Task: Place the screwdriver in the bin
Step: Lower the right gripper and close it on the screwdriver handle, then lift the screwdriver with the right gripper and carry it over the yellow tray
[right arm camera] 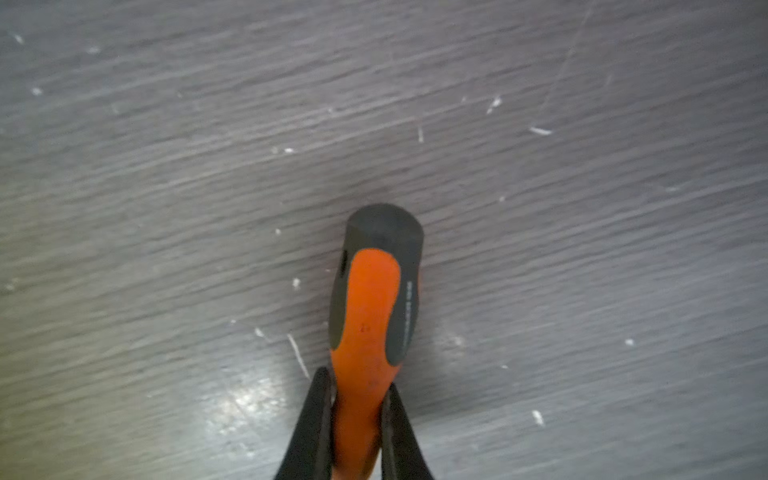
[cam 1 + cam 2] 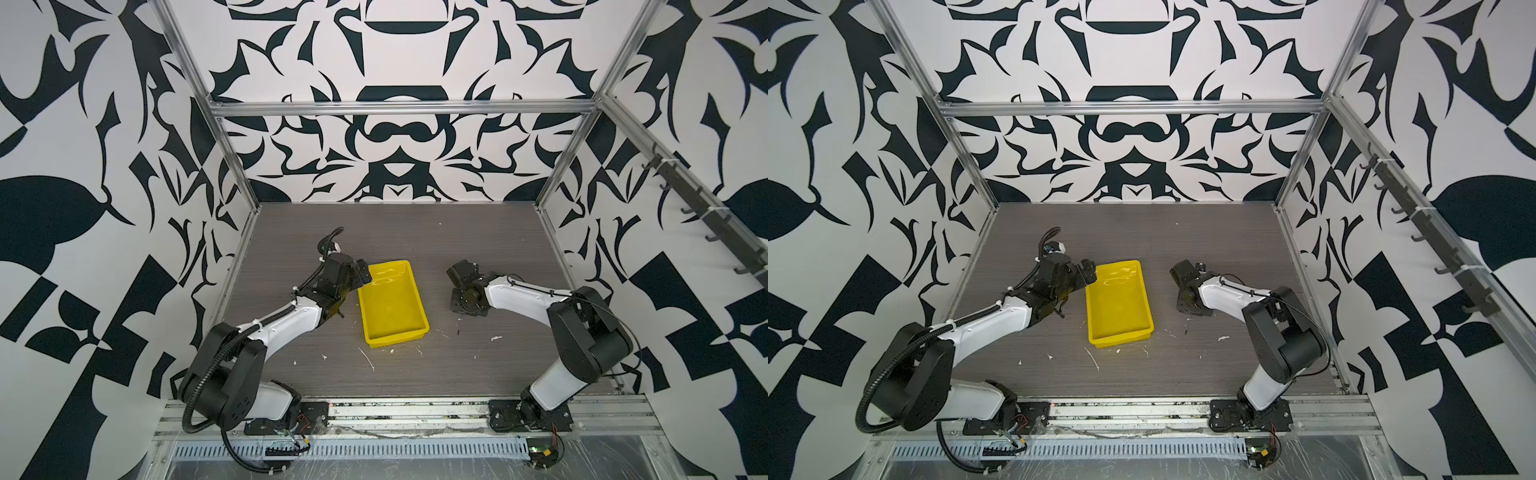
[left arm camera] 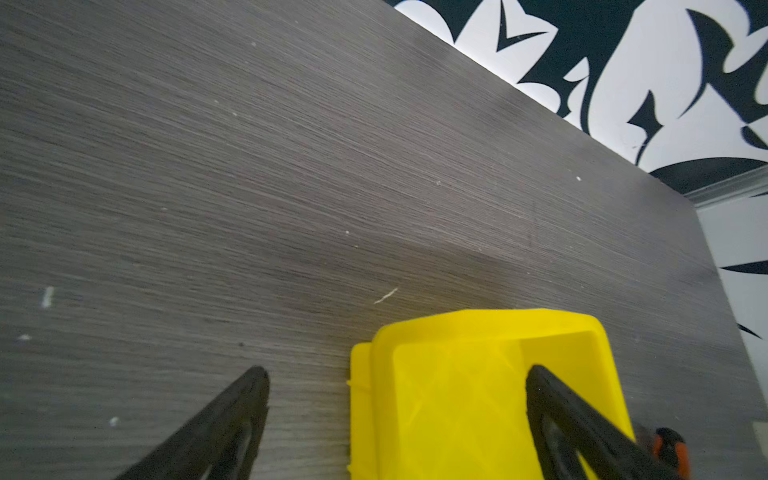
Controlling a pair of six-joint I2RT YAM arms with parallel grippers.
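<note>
The yellow bin (image 2: 392, 303) (image 2: 1119, 301) lies in the middle of the grey table in both top views. My left gripper (image 2: 353, 286) (image 3: 397, 369) is open across the bin's left rim near a far corner. One finger (image 3: 557, 411) is inside the bin (image 3: 457, 399) and the other finger (image 3: 237, 411) is over the table. My right gripper (image 2: 463, 286) (image 1: 359, 380) sits low over the table to the right of the bin. It is shut on the orange handle of the screwdriver (image 1: 374, 299), whose black cap end points away from the jaws. The shaft's thin dark end shows just in front of the gripper.
White scraps (image 2: 368, 359) litter the table in front of the bin and around the right gripper. Aluminium frame posts (image 2: 232, 166) and patterned walls close in the back and sides. A metal rail (image 2: 415, 411) carries both arm bases along the front edge.
</note>
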